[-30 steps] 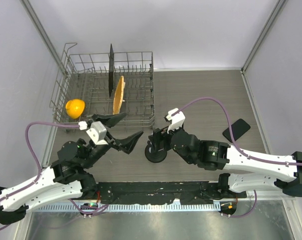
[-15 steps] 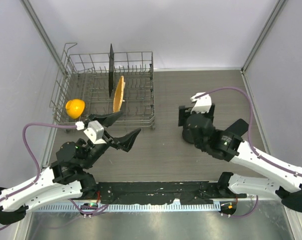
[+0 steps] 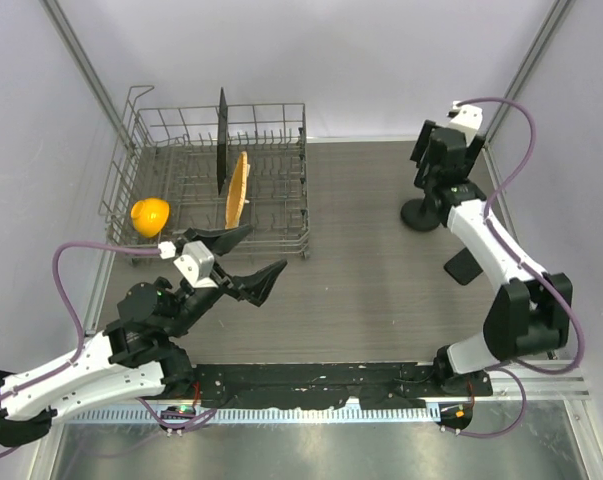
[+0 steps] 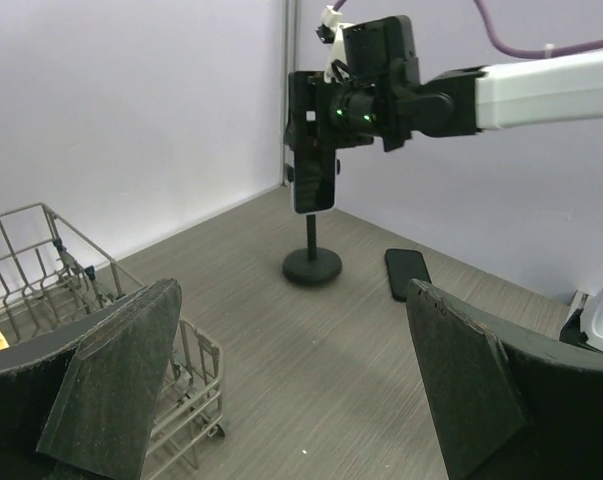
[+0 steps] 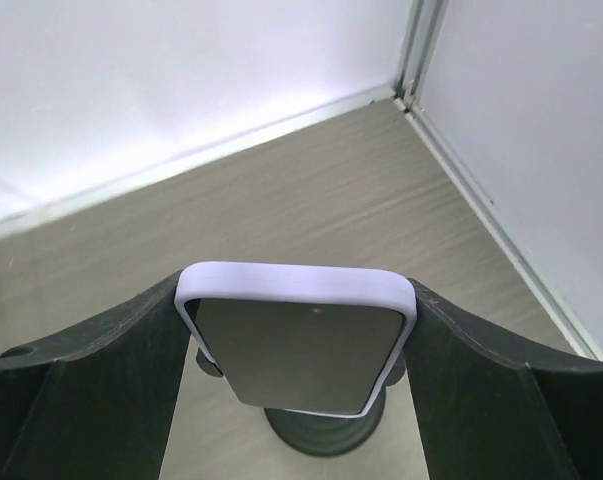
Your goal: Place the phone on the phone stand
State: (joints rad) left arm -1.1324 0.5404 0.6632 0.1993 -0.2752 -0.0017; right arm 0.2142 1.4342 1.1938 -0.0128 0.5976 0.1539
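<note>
Grey table (image 3: 361, 290), right jaws gripping white-cased phone (image 5: 299, 345) over phone stand (image 4: 312, 266), left jaws spread wide

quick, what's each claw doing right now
left claw: open, holding nothing
right claw: closed on the top of the phone stand

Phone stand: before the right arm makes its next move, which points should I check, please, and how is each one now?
1. Right claw grips the phone stand: ok, its fingers sit on both sides of the top plate.
2. Stand upright: ok, the post looks vertical in the left wrist view.
3. Stand base resting on the table: cannot tell; it looks down, but contact is unclear.
4. Phone on the stand: not ok, it lies flat on the table beside the base, untouched.
5. Left claw out of the way: ok, open and far from the stand.
</note>
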